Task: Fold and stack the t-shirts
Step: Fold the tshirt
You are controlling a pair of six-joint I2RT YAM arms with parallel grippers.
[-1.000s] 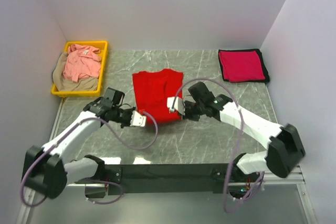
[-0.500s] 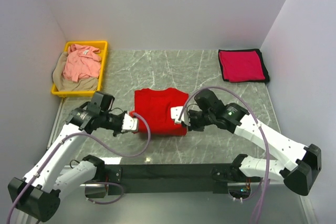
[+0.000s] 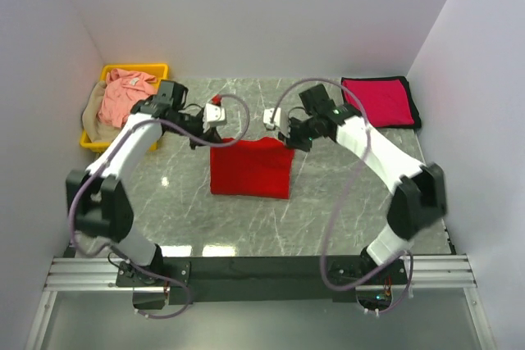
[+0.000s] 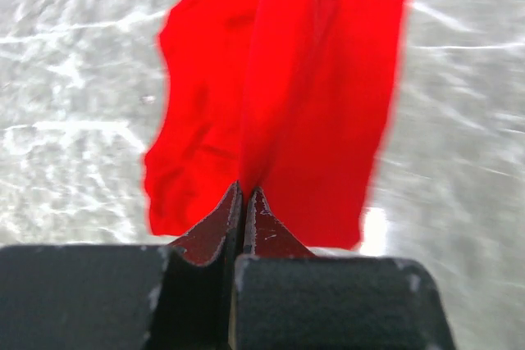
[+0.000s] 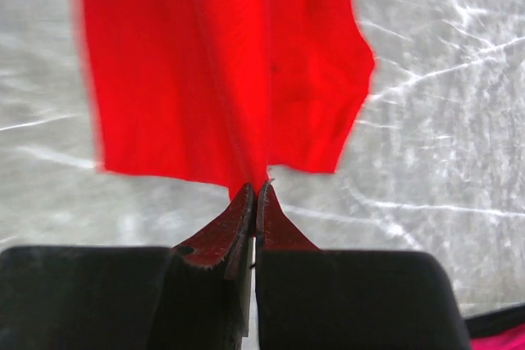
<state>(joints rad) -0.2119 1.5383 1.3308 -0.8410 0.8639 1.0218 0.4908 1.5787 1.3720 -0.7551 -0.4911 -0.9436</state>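
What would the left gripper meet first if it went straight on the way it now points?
The bright red t-shirt that the left gripper grips hangs straight ahead; beyond it probably the table, depth unclear.

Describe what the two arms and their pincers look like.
The left arm and right arm have white links and black joints, each trailing a looping mauve-grey cable. The left pincer and right pincer each have two dark fingers tapering to points from black blocks.

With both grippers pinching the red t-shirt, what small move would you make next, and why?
Probably lower both together, laying the held edge flat: the left gripper and right gripper are shut on the red t-shirt, which hangs from them.
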